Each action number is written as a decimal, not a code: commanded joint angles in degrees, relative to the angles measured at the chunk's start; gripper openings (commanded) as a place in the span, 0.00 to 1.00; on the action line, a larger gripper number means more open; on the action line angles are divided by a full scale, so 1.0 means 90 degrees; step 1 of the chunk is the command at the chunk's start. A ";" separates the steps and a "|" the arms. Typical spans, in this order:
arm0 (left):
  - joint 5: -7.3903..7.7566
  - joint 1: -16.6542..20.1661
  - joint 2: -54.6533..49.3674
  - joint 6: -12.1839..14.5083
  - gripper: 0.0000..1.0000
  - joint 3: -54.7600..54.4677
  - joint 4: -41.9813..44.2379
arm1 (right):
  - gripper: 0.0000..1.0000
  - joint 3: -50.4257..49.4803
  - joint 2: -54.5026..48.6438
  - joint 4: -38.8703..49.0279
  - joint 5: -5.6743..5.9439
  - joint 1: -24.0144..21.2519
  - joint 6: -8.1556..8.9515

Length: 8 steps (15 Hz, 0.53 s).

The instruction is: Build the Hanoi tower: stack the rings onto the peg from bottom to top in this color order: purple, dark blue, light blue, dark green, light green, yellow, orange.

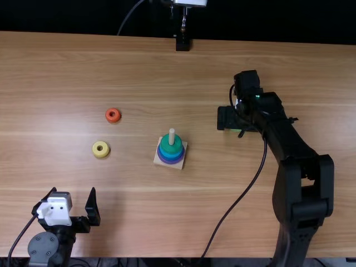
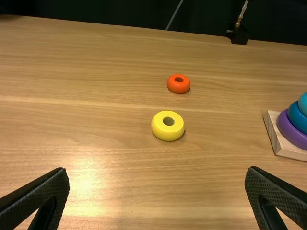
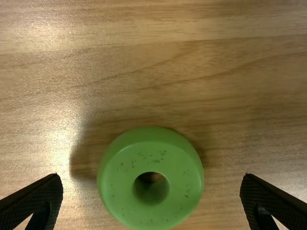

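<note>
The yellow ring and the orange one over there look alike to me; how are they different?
The yellow ring is wider, the orange ring smaller. In the top view, the yellow ring lies lower, the orange ring higher up. Both lie flat, hole upward, off the peg.

On the table (image 1: pixel 67 67), reads as smooth, grained wood, satin. On the yellow ring (image 2: pixel 163 132) and orange ring (image 2: pixel 178 88), looks glossy; on the green ring (image 3: pixel 120 187), smooth, dark-flecked. On the base (image 2: pixel 273 134), reads as matt wood. On the left gripper (image 1: pixel 74 192), looks matt, with textured fingers (image 2: pixel 45 194).
</note>
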 commanded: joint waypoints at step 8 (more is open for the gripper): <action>0.0062 -0.0023 -0.0074 0.0012 1.00 -0.0708 -0.0483 | 0.35 -0.0124 0.0155 -0.0018 0.0059 -0.0060 0.0038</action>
